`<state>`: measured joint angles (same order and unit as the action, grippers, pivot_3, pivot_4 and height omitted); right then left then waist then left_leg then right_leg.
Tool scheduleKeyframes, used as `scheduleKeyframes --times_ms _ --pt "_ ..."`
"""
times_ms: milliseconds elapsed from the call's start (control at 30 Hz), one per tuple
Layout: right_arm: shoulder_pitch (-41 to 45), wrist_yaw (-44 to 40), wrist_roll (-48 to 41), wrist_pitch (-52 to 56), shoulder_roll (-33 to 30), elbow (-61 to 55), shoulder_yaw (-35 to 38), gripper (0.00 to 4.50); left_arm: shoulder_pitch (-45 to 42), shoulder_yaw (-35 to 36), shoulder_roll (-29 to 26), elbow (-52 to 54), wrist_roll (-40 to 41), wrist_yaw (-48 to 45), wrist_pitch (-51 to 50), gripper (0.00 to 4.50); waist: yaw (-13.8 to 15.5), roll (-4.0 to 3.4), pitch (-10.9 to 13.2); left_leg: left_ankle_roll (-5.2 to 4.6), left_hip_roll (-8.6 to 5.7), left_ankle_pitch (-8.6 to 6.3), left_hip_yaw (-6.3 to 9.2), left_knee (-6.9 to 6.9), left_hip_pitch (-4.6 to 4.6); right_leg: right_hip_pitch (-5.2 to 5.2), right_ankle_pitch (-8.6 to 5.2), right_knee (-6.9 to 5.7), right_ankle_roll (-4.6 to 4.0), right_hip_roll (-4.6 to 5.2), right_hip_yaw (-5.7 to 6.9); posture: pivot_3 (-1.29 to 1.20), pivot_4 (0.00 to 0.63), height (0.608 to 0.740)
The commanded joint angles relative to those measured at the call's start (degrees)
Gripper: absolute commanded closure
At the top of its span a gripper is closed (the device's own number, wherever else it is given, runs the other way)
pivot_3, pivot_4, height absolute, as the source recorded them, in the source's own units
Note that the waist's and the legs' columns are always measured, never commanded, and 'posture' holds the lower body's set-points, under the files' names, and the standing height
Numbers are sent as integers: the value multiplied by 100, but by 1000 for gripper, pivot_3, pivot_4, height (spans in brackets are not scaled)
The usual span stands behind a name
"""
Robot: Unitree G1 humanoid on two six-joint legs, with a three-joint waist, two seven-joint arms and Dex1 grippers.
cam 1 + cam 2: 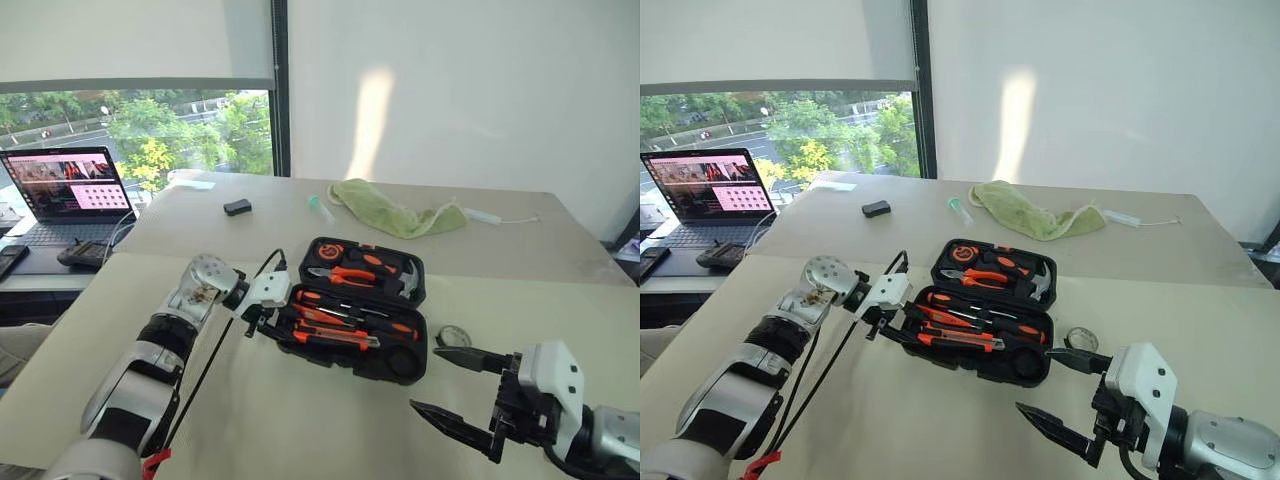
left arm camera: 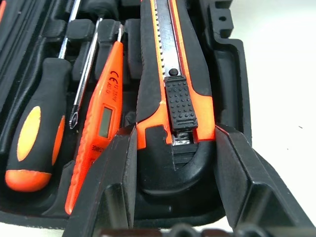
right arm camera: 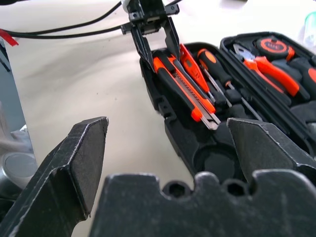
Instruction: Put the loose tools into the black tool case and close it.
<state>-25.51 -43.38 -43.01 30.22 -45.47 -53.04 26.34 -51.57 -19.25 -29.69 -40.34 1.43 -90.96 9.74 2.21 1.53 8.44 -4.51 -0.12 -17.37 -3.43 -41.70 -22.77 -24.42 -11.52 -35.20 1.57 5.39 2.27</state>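
a black plastic clamshell tool case [image 1: 400, 345] lies open on a beige table [image 1: 300, 420]. the left gripper [image 2: 173, 148] clasps the butt of an orange-and-black utility knife [image 2: 170, 64], apparently seating it in its slot beside a slim orange tester pen [image 2: 101, 116] and a screwdriver [image 2: 37, 133]. the round slot looks empty; a small ring [image 1: 452, 336], perhaps the tape, lies just beside the case. the lid is not yet shut. the right gripper [image 1: 450, 385] hovers wide open nearby. a laptop [image 1: 65, 190] stands by a window.

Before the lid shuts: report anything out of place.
The tape roll lies on the table beside the open tool case, whose round recess is empty. The left gripper grips the utility knife by its end, in the case.
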Motion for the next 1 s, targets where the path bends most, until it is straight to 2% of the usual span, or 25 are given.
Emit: scheduleKeyframes --times_ms 33,200,267,300,367,400,433,500,567,667,800,833,1000 --pt "10 67 -62 -70 5 -199 170 0 -29 -49 -24 117 -11 -142 151 2797 -2 0 0 -1 0 0 0 0 0 0 0 2 1 0 0 0 150 740" --pt "93 111 -97 -25 -54 -180 161 0 -111 -99 -36 72 -56 -144 259 2797 -4 0 0 -2 0 -1 0 0 0 2 1 4 1 0 0 0 150 740" --pt "106 113 -107 -20 -72 -173 171 0 -129 -246 -144 172 160 -151 140 1794 -5 0 0 -2 0 -2 0 0 0 2 1 4 2 0 0 0 150 740" --pt "110 116 -110 -17 -78 -173 172 0 -131 -305 -208 224 263 -154 89 1615 -9 0 0 -2 0 -2 0 0 0 2 1 3 1 -1 0 0 150 740" --pt "105 123 -117 -16 -84 -180 184 0 -152 -92 -197 268 455 -154 -43 813 -20 0 0 -2 1 -2 0 0 1 2 1 2 1 -1 -1 0 150 740" --pt "89 123 -114 -20 -80 -187 193 0 -195 145 -178 364 734 -154 -444 562 -24 0 0 -2 1 -3 0 0 1 2 1 3 1 -1 -1 0 150 740" --pt "65 121 -102 -29 -70 -195 196 0 -272 423 -145 472 1048 -140 -1019 562 -21 -1 0 -1 1 -3 0 0 2 2 1 3 2 -1 -1 0 150 740" --pt "29 132 -75 -47 -43 -205 183 0 -292 835 -204 897 1683 -117 -2137 1031 -21 6 5 -1 1 -3 0 0 0 1 1 2 2 -2 0 0 150 740" --pt "20 141 -54 -64 -29 -200 159 0 -129 1015 -234 1330 1865 55 -2606 1663 -23 5 4 -2 2 -3 1 -3 -6 -4 3 -1 6 -2 1 0 150 740" --pt "133 190 -24 -57 -41 -150 35 0 475 1219 -2 2381 2028 1072 -3468 2814 -16 -1 1 -2 1 -4 1 -3 5 9 3 2 9 1 -3 0 150 740" --pt "226 221 -21 -28 -59 -119 -38 0 1346 1261 450 3552 1955 2305 -3908 4254 -12 -3 -1 -4 -2 -5 1 -3 15 18 6 3 16 5 -9 0 150 740" --pt "243 229 -22 -19 -65 -118 -53 0 1542 1239 530 3757 1880 2549 -3925 4456 -10 -3 0 -4 -2 -5 1 -3 19 19 6 0 17 8 -12 0 150 740" --pt "210 238 -67 32 -91 -158 -17 0 2414 925 598 4124 1209 3497 -3666 4456 -6 -3 -1 2 1 -2 1 2 25 18 8 -2 12 8 -15 0 150 740"
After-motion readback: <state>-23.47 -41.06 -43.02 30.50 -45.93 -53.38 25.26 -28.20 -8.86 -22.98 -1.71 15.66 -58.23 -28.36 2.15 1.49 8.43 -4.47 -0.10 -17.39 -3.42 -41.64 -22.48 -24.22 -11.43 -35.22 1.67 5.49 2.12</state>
